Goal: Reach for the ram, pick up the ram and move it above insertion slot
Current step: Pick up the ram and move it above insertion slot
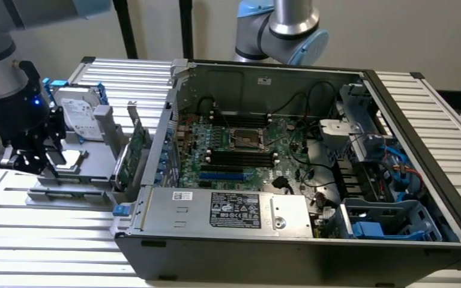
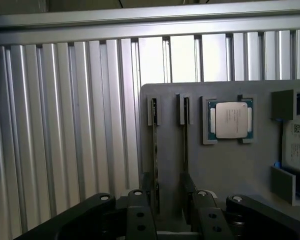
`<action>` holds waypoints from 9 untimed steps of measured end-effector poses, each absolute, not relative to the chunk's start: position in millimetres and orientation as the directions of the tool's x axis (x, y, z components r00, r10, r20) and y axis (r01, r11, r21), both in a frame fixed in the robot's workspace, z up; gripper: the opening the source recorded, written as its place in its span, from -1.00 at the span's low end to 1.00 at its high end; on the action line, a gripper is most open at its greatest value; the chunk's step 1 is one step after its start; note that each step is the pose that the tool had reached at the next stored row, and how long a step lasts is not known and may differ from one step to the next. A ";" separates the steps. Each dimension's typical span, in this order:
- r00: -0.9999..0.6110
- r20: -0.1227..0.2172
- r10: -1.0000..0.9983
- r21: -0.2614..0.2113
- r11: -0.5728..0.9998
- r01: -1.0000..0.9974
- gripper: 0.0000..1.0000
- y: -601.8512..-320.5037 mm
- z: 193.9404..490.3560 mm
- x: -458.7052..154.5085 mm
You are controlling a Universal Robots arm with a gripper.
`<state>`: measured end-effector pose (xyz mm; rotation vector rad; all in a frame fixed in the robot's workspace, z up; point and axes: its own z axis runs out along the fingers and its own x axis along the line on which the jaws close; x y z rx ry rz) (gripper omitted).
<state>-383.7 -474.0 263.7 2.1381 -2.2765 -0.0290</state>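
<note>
Fingers (image 2: 142,215) spread apart beside the edge-on ram (image 2: 154,145) in wrist view; exterior view sets them at nine o'clock of computer case (image 1: 239,255), label (image 1: 235,211) unreadable

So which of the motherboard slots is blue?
The short blue slot nearest the power supply; the longer insertion slots beyond it are black.
</note>
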 end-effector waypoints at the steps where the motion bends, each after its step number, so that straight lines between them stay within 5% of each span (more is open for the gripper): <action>1: -0.063 0.001 -0.998 0.026 0.063 -0.998 -0.26 -474.0 261.9 -383.7; 9: -0.063 0.000 -0.998 0.025 0.063 -0.998 -0.26 -474.7 247.2 -383.7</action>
